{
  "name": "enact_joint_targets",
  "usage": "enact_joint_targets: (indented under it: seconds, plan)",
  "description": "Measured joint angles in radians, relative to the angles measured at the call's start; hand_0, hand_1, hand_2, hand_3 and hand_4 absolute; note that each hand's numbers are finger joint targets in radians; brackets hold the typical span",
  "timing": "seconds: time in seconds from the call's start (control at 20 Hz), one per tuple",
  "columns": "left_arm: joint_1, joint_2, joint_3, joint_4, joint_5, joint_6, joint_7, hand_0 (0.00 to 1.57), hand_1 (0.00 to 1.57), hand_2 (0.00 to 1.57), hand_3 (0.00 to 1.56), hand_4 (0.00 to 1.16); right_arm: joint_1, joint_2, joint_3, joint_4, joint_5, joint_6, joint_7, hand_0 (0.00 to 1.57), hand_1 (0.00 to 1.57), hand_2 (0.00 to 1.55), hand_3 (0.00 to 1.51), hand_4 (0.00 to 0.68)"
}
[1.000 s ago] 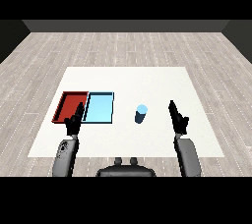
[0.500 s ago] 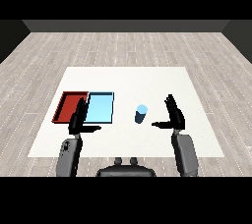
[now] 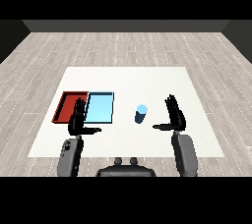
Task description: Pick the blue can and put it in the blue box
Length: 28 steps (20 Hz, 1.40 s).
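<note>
Task status: no step is complete. The blue can (image 3: 141, 114) stands upright on the white worktop (image 3: 128, 78), to the right of the light blue tray (image 3: 100, 108) and apart from it. Nothing lies in that tray.

My right hand (image 3: 173, 116) is near the can on its right side, not touching it, fingers straight and spread, thumb extended toward the can. My left hand (image 3: 78, 119) is spread likewise, in front of the near edge where the two trays meet, holding nothing.

Remaining, in my judgement: close the right hand round the can, lift it, carry it left, set it in the light blue tray.

Count: one can, one light blue tray, one red tray (image 3: 68, 106), two hands.
</note>
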Motion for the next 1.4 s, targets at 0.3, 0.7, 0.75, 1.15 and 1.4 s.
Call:
enact_joint_targets:
  seconds: [0.3,0.7,0.75,1.15,1.4]
  plan:
    - [-0.004,0.001,0.009,0.011,0.023,-0.006,-0.014,0.00,0.00,0.00,0.00,0.00,-0.002,-0.002,-0.010,0.022,-0.001,0.005,-0.013,0.00,0.00,0.00,0.00,0.000]
    - [-0.016,0.010,0.023,0.053,0.039,-0.022,-0.035,0.00,0.00,0.00,0.00,0.00,-0.075,-0.002,-0.033,0.144,-0.030,0.011,-0.003,0.00,0.00,0.00,0.00,0.000]
    - [-0.014,0.008,0.024,0.064,0.038,-0.021,-0.049,0.00,0.00,0.00,0.00,0.00,-0.068,-0.005,-0.034,0.135,-0.039,0.016,0.008,0.00,0.00,0.00,0.00,0.000]
    - [-0.002,0.002,0.012,0.023,0.038,-0.002,-0.029,0.00,0.00,0.00,0.00,0.00,-0.120,0.026,-0.032,0.254,-0.044,-0.007,-0.008,0.00,0.00,0.00,0.00,0.000]
    - [-0.011,0.015,0.034,0.041,0.062,-0.019,-0.047,0.00,0.00,0.00,0.00,0.00,-0.136,0.054,-0.010,0.325,-0.029,-0.038,-0.035,0.00,0.00,0.00,0.00,0.000]
